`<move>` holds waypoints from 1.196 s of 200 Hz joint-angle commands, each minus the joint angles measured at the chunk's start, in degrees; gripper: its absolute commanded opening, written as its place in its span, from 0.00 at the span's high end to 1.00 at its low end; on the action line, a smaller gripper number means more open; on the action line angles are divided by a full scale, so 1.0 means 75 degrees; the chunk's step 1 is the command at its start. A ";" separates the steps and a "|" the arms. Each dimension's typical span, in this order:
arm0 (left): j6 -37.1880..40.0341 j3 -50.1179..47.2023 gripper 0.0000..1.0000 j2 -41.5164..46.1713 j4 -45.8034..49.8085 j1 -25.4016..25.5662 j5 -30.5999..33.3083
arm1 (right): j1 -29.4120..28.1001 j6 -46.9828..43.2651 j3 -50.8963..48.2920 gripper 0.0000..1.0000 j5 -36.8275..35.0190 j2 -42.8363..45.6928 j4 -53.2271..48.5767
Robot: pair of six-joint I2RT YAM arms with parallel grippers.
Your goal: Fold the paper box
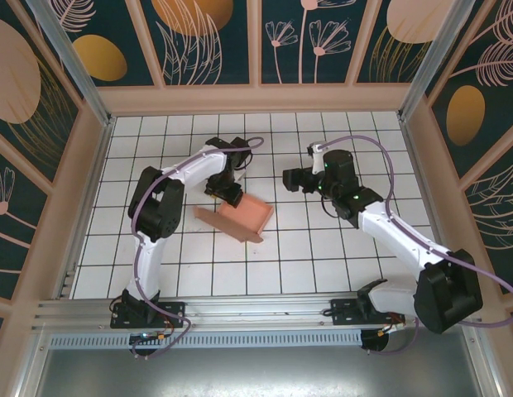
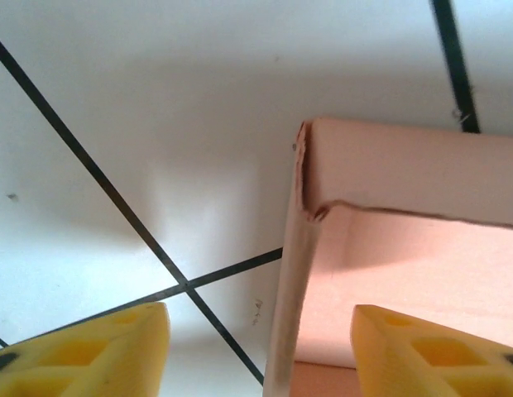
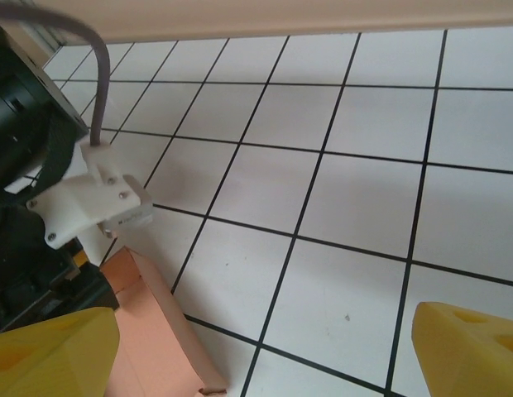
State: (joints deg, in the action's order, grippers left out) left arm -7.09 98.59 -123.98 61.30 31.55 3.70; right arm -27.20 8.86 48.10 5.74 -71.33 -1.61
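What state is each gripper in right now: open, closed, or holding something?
Left gripper: open, astride one wall of the paper box, not clamped on it.
Right gripper: open, holding nothing.

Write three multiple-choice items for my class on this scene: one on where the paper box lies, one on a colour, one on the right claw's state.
1. Where does the paper box lie?
A) against the right wall
B) on the tiled table, beneath the left claw
C) on the arms' bases

2. What colour are the claw fingers?
A) yellow
B) blue
C) white

3. How is the right claw?
A) shut on the box
B) shut on nothing
C) open, apart from the box

Answers:
1 B, the top view shows the left claw over the box's far edge.
2 A, both wrist views show yellow fingers.
3 C, its fingers stand wide apart, holding nothing.
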 commanded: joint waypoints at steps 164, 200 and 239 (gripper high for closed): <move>-0.4494 -0.5536 0.01 0.9070 -0.3518 -0.0340 0.2810 | -0.2128 -0.1004 0.2835 0.08 -0.1363 -0.4570 -0.0501; -0.4586 -0.5668 0.01 0.9647 -0.3425 -0.0343 0.2656 | -0.2270 -0.0852 0.3665 0.08 -0.1749 -0.5538 -0.0698; -0.4198 -0.5900 0.01 0.9612 -0.3667 -0.0340 0.2446 | -0.1863 -0.0410 0.3462 0.09 -0.2375 -0.5479 -0.0515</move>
State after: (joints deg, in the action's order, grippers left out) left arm -39.72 55.18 -51.44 36.18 29.23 23.00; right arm -43.79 2.90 73.97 -7.27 -113.45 -5.65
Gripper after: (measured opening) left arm 0.988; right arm 0.918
